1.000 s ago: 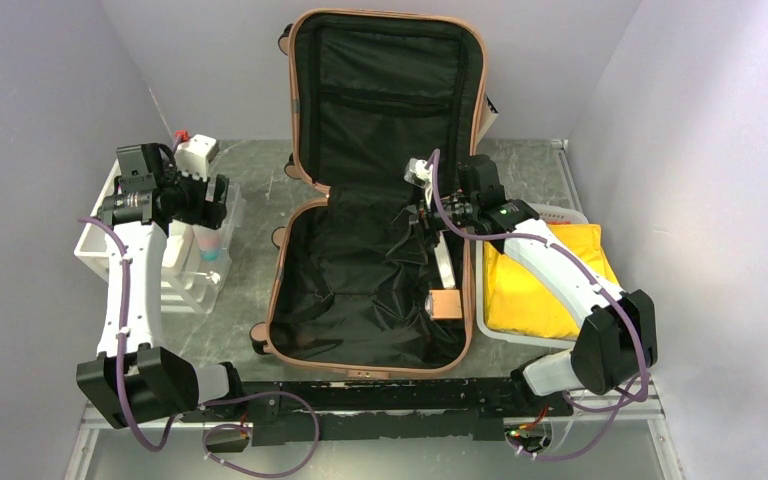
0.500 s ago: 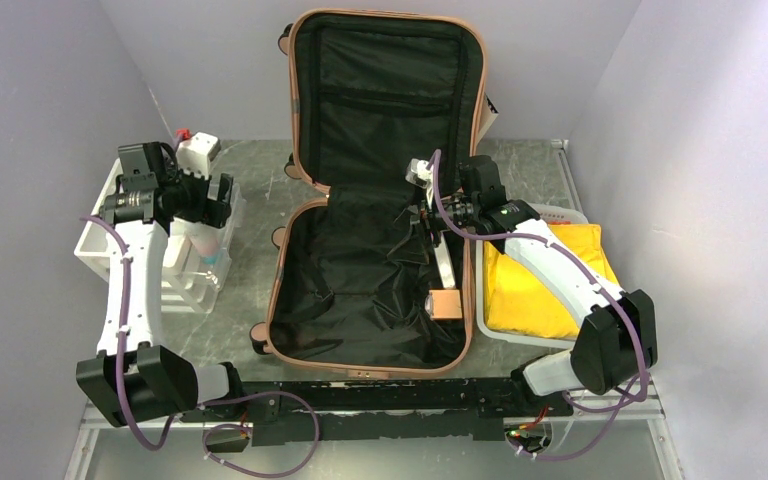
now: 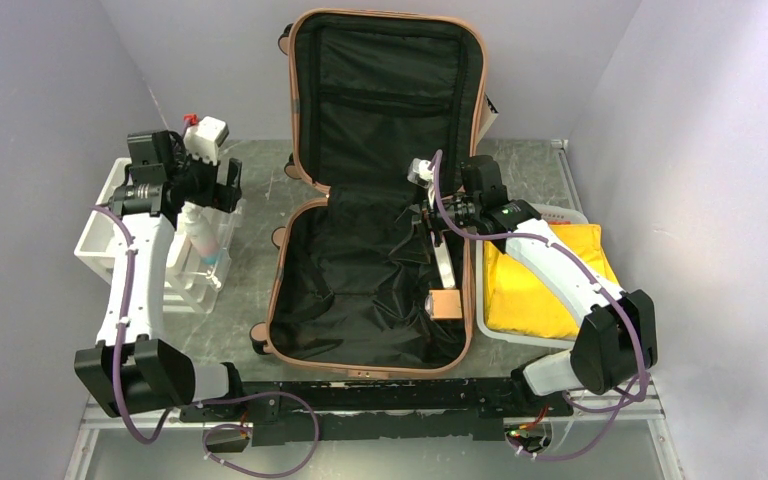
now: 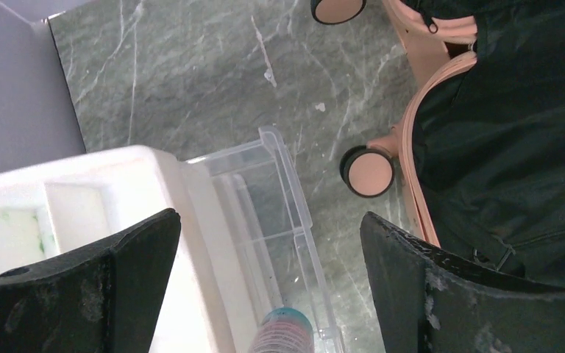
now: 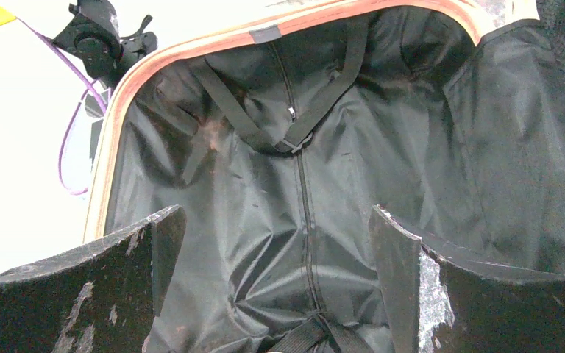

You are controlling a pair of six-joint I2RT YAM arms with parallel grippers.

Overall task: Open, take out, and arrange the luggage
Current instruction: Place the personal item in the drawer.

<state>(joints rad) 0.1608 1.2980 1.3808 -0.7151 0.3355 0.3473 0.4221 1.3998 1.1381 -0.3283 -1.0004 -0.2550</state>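
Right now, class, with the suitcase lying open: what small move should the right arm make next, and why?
Probably lower the right gripper toward the small copper-brown box by the luggage's right wall. Its jaws hang open and empty over the lining, and the box lies inside, not yet taken out.

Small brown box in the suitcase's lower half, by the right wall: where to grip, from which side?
Likely straight down with the open right gripper. The brown box lies flat on the luggage lining, close to the right wall, so pinch its near and far edges rather than left-right. A white stick-like item ends just beyond it; the far finger may nudge that.
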